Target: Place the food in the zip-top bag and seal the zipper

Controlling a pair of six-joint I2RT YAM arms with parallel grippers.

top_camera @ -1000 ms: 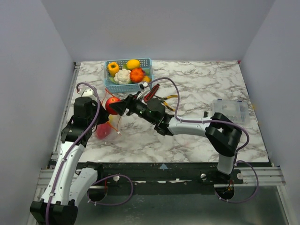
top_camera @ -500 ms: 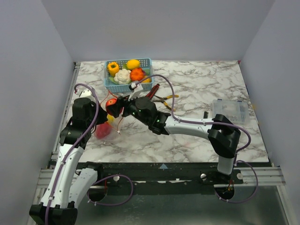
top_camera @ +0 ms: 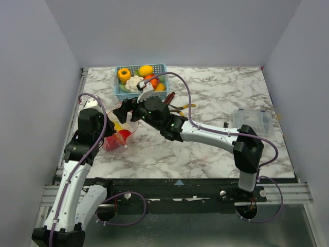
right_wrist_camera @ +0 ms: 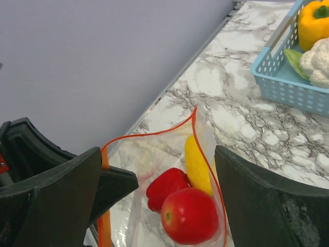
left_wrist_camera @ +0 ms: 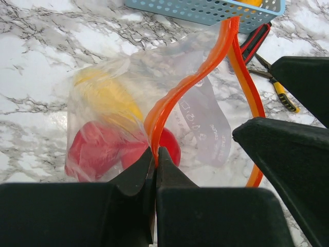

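Right wrist view: right claw (right_wrist_camera: 176,164) stood apart over the clear crinkly plastic bag (right_wrist_camera: 149,152), whose red-orange zipper strip (left_wrist_camera: 190,85) the left claw (left_wrist_camera: 156,154) clamped, propping its mouth open.

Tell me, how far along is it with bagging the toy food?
Done: a red round fruit, a red pepper-like piece and a yellow piece lie in the clear crinkly plastic bag.
In hand: the left gripper pinches the red-orange zipper strip, and the right gripper hangs open above the mouth.
Left: the yellow pepper, white cauliflower and others in the blue lattice basket, then sealing.
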